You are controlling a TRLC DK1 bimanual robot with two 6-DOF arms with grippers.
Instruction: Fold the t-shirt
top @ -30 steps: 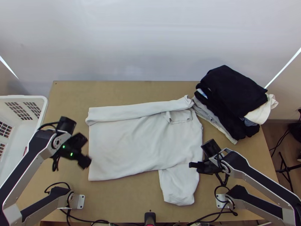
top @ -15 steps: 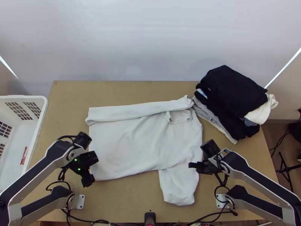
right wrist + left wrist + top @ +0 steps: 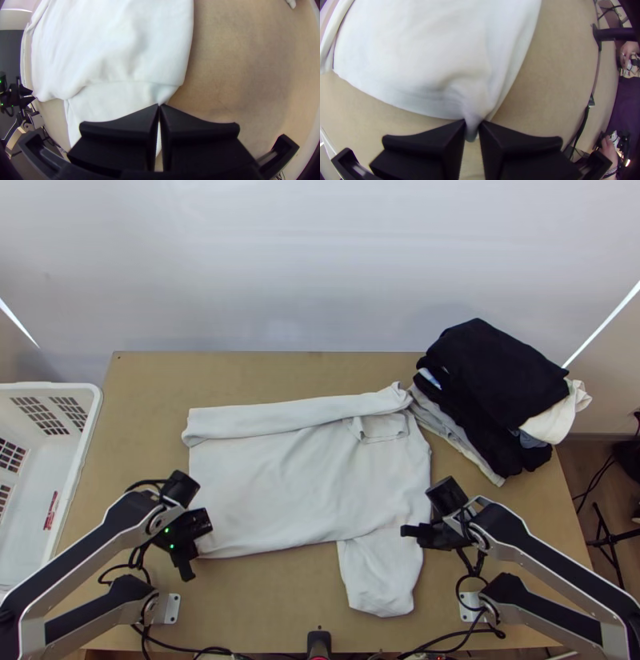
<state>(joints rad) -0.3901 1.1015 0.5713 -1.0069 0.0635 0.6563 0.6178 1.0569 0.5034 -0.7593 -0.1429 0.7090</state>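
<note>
T-shirt (image 3: 304, 484) lies mid-table, spread, with a long strip folded over along its far side and one sleeve (image 3: 382, 576) sticking out toward you. Your left gripper (image 3: 198, 546) has its fingers pinching a bunched bit of the near-left corner. Your right gripper (image 3: 424, 537) is at that sleeve's join, fingers pressed together; can't tell you if cloth is caught. Clothes pile (image 3: 496, 376) far right, white basket (image 3: 91, 390) left.
</note>
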